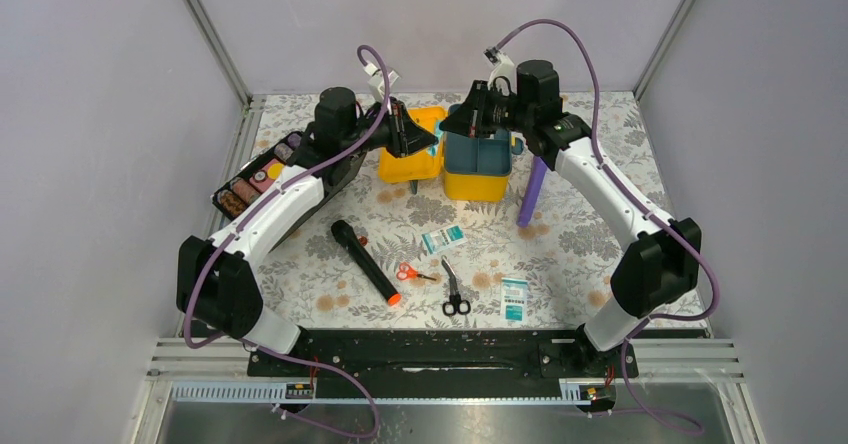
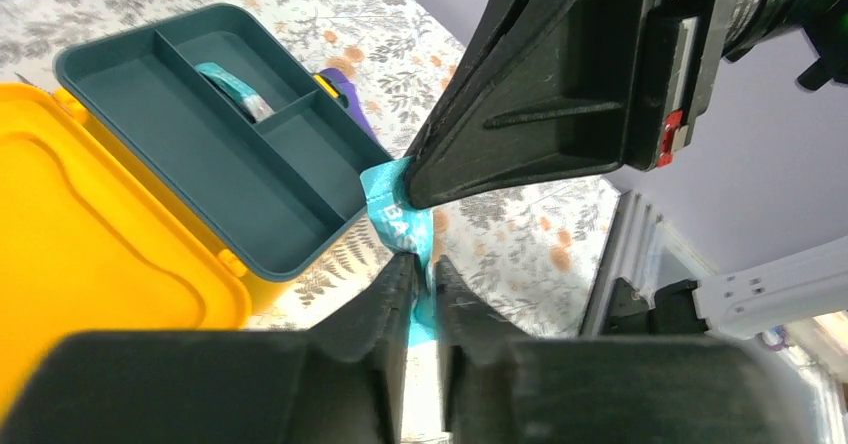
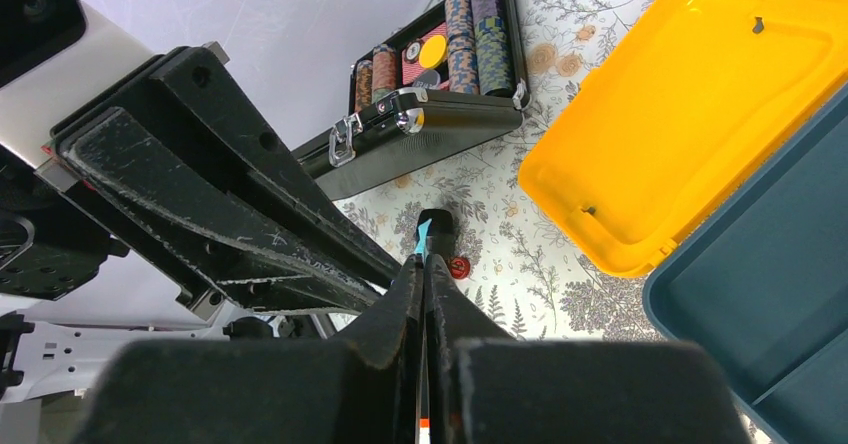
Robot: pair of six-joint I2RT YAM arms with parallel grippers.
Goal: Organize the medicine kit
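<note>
Floral cloth [image 1: 590, 234] covers the table between grey walls. At the far left, a black case of chips [image 1: 250, 179] is half hidden by the left arm. The left gripper [image 2: 424, 269] is opening around the lower end of a teal packet [image 2: 405, 209], whose print is cut off. The right gripper [image 3: 424, 256] pinches the packet's upper end, which shows only edge-on in its own view. Beneath them, far middle, sits the medicine kit [image 1: 478, 186], lid open leftward, with its teal insert tray [image 1: 478, 154] on the box. Something teal [image 2: 235, 89] in one compartment is hard to make out. A purple object [image 1: 533, 192] lies just right of the kit.

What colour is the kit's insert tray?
Dark teal. The insert tray shows best in the left wrist view.
</note>
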